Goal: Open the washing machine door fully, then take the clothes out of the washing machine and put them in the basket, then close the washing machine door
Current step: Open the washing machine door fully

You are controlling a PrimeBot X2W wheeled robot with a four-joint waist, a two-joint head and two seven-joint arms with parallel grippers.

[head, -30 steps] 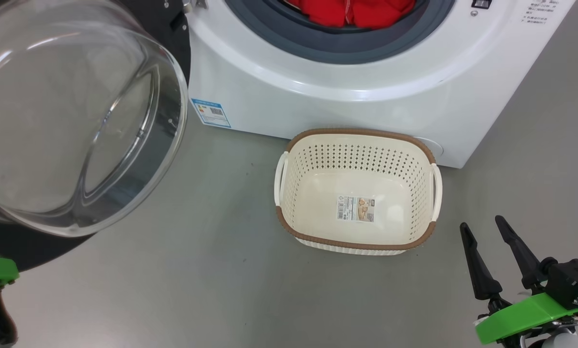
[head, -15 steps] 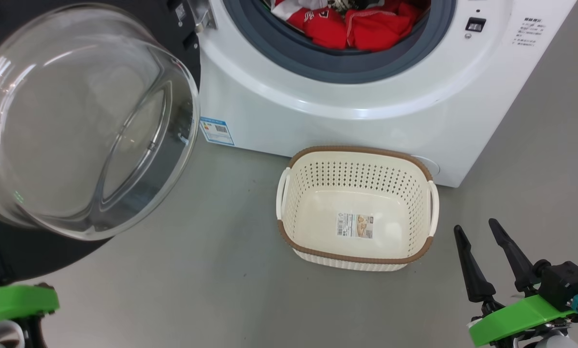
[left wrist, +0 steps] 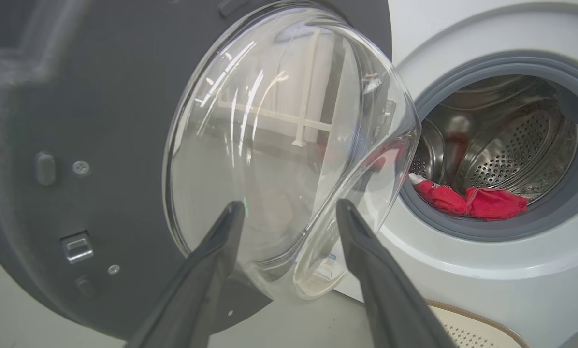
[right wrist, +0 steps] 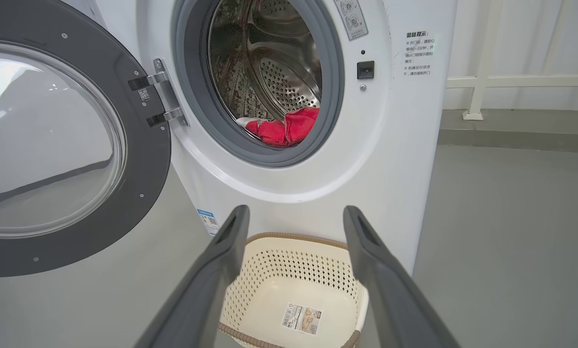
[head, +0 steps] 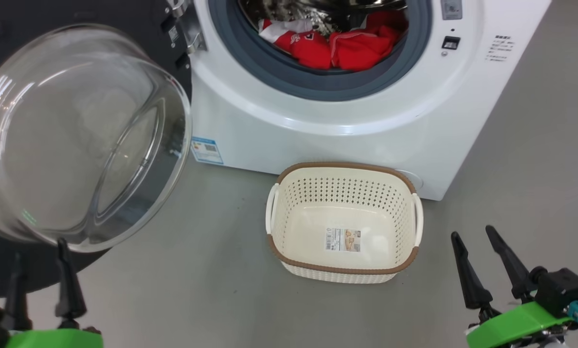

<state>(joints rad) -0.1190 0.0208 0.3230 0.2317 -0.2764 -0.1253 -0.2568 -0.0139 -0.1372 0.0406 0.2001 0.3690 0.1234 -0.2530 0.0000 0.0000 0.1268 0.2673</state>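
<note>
Door (head: 76,140) stood wide open, frame left. Clothes (head: 347,46) heaped at drum mouth, upper centre. Basket (head: 342,166) on floor below washer (head: 318,130). Left gripper (head: 39,249), right gripper (head: 471,232) both spread, holding nothing. Fabric judged soft, light, limp: pinch raised fold.

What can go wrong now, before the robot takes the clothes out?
The left gripper is open close to the door; moving toward the drum, it may knock the glass. The clothes lie behind the grey seal and could snag there, or drop beside the small basket.
</note>
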